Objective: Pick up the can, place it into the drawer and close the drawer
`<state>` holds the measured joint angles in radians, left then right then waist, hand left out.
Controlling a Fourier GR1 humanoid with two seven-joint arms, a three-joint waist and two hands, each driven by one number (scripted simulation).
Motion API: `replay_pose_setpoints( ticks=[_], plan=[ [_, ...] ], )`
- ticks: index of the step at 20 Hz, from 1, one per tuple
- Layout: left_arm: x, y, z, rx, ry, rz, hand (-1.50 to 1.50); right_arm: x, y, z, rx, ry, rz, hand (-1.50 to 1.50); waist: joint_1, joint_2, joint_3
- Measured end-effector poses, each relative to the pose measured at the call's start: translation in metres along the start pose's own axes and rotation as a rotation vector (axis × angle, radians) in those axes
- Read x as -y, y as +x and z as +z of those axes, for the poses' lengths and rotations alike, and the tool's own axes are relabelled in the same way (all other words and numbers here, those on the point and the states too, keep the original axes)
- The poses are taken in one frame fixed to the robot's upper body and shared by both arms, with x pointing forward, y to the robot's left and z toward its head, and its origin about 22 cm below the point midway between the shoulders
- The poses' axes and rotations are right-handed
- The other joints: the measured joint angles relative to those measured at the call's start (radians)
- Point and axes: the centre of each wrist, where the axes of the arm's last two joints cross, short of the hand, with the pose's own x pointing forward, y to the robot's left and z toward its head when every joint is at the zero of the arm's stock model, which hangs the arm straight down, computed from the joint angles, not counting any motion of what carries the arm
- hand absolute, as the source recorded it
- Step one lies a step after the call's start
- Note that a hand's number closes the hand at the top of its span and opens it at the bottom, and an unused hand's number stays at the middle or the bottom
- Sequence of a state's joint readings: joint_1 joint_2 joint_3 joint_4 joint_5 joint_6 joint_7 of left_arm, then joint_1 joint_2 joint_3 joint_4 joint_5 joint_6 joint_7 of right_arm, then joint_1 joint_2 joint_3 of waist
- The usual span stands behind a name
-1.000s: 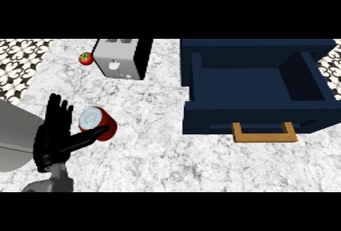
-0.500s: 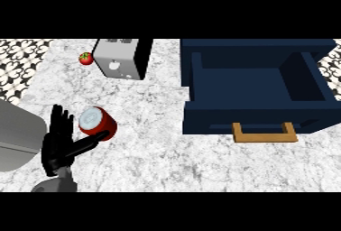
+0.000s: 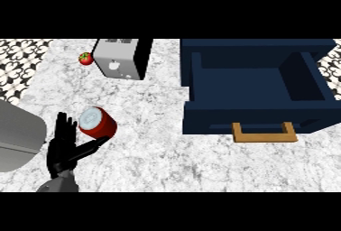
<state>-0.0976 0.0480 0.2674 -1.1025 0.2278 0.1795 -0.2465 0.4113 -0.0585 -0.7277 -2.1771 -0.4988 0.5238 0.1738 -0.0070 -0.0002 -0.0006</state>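
Down at the lower left of the head view, the left hand (image 3: pixel 61 151) stands on the marble counter (image 3: pixel 153 149) with its fingers straight and fanned upward, thumb angled out to the right. The red can (image 3: pixel 98 122), pale lid facing up and tilted a touch, sits right against that hand: the thumb runs under its lower edge and the fingertips reach up along its left side (nothing curls round it, so this is contact, not a grasp). The can rests on the counter, well apart from the navy drawer (image 3: pixel 256 85), which stands pulled open at the right, its wooden handle (image 3: pixel 264 133) pointing toward the lower edge. Up top, a silver toaster (image 3: pixel 121 59) stands with a small tomato (image 3: pixel 86 58) just beside its left side. A grey rounded object (image 3: pixel 16 137) fills the left edge, beside the hand.
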Motion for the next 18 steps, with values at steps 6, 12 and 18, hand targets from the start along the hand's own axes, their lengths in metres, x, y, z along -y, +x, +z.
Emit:
replay_pose_setpoints(
  ticks=[6,12,18],
  plan=[
    [-0.004,-0.019,-0.004,-0.03,-0.011,0.022,-1.5,0.003,0.001,-0.004,0.0,0.003,-0.001,-1.5,0.0,0.0,0.0],
    [0.003,-0.034,-0.016,-0.039,-0.022,0.062,-1.5,0.0,0.005,0.001,0.0,0.006,-0.007,-1.5,-0.002,0.001,0.0],
    [0.009,-0.039,-0.023,-0.035,-0.018,0.122,1.5,0.004,0.009,0.005,-0.002,0.008,-0.005,-1.5,-0.003,0.001,0.0]
  ],
)
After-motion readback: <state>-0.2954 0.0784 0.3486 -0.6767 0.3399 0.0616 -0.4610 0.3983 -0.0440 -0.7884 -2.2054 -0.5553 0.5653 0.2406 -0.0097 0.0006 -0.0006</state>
